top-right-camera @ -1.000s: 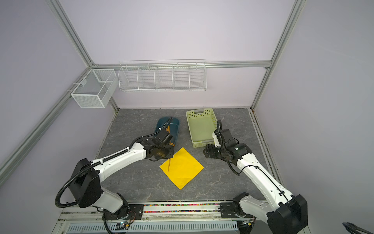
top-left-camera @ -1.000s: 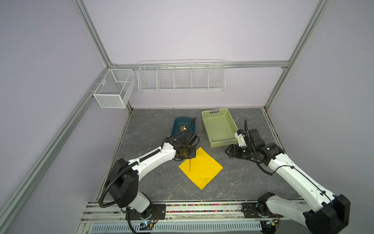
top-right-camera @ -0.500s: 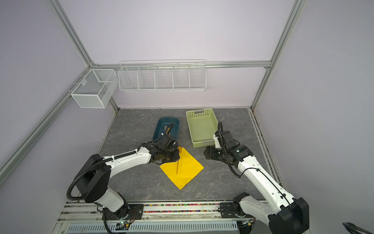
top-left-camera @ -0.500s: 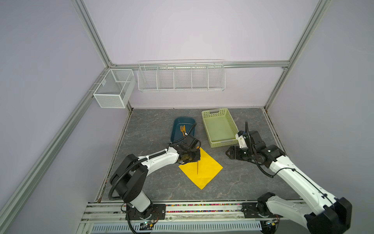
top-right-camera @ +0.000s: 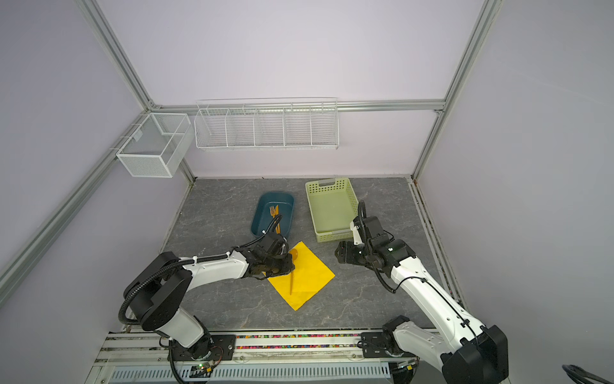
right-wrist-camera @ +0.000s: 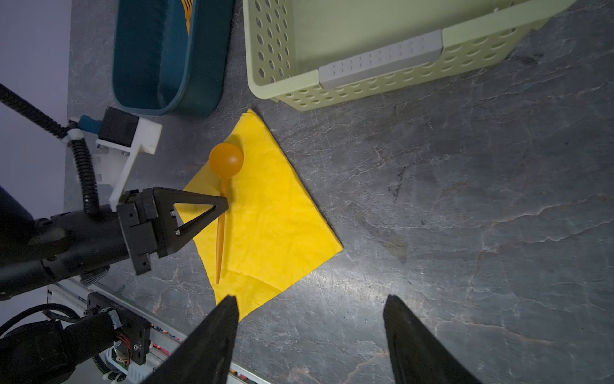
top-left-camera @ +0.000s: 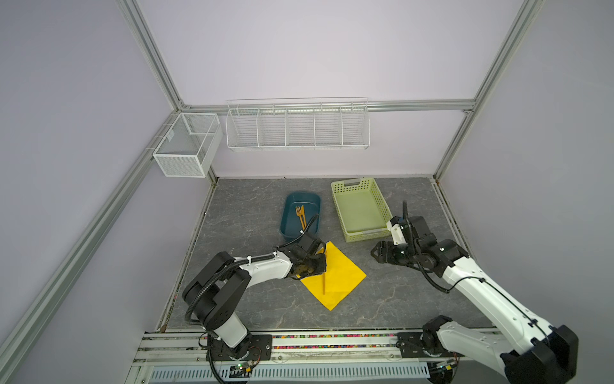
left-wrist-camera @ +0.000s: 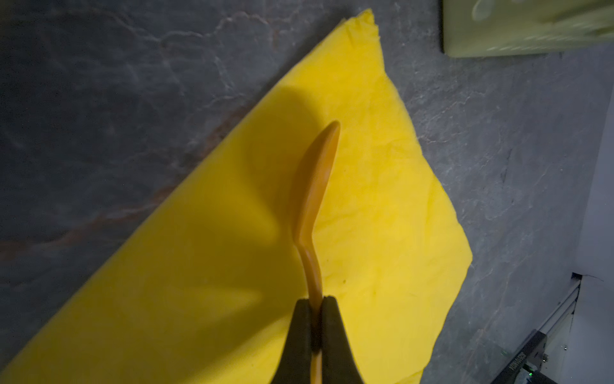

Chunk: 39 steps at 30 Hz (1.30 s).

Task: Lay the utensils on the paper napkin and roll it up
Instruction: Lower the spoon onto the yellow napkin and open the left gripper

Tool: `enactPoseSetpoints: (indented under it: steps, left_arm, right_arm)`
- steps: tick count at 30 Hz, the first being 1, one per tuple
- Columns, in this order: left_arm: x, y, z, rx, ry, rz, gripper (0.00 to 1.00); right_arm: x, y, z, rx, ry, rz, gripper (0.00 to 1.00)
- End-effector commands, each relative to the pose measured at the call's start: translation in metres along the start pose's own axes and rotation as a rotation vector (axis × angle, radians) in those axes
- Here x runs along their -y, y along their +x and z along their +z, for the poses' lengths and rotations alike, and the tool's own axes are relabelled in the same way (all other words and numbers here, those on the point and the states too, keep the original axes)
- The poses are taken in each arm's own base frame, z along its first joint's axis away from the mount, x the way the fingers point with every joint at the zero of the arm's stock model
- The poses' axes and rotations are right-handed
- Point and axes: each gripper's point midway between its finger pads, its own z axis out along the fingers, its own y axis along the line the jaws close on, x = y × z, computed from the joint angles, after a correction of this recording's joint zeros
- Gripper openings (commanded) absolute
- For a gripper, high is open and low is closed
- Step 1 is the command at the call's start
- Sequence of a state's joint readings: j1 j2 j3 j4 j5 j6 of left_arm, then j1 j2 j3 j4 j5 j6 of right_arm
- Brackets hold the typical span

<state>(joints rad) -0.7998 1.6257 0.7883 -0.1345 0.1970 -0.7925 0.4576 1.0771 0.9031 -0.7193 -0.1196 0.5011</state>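
The yellow paper napkin [top-left-camera: 342,276] [top-right-camera: 309,272] lies flat as a diamond on the grey table. My left gripper [top-left-camera: 323,263] [left-wrist-camera: 315,301] is shut on the neck of an orange spoon [left-wrist-camera: 314,186] [right-wrist-camera: 226,161]. The spoon is held over the napkin's left half, bowl toward the tub and handle [top-right-camera: 291,282] running toward the front. I cannot tell whether the spoon touches the paper. A fork and a knife [top-left-camera: 300,214] [top-right-camera: 275,212] lie in the blue tub. My right gripper [top-left-camera: 372,256] [right-wrist-camera: 311,301] hangs open and empty to the right of the napkin.
The dark blue tub [top-left-camera: 287,229] stands just behind the napkin. A pale green perforated basket [top-left-camera: 365,236] sits to its right, close behind my right wrist. White wire racks [top-left-camera: 297,124] hang on the back wall.
My left gripper has carried the spoon from beside the tub out over the napkin and lowered it along the paper. The right arm has barely moved.
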Motion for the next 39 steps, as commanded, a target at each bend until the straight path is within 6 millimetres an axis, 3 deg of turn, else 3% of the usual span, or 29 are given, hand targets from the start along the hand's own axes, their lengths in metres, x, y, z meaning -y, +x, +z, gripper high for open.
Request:
enactPoseSetpoints:
  steps: [1, 15, 39]
  left_arm:
    - [0.009, -0.005, 0.005, 0.025, 0.046, 0.001, 0.0]
    - [0.004, -0.013, -0.002, 0.054, -0.023, 0.044, 0.0]
    - [-0.001, -0.014, 0.01, 0.045, -0.043, 0.068, 0.0]
  right_arm:
    - [0.003, 0.001, -0.001, 0.011, -0.001, 0.007, 0.73]
    - [0.004, 0.003, 0.001, -0.002, 0.004, 0.004, 0.73]
    - [0.003, 0.003, 0.004, -0.01, 0.0, 0.005, 0.74]
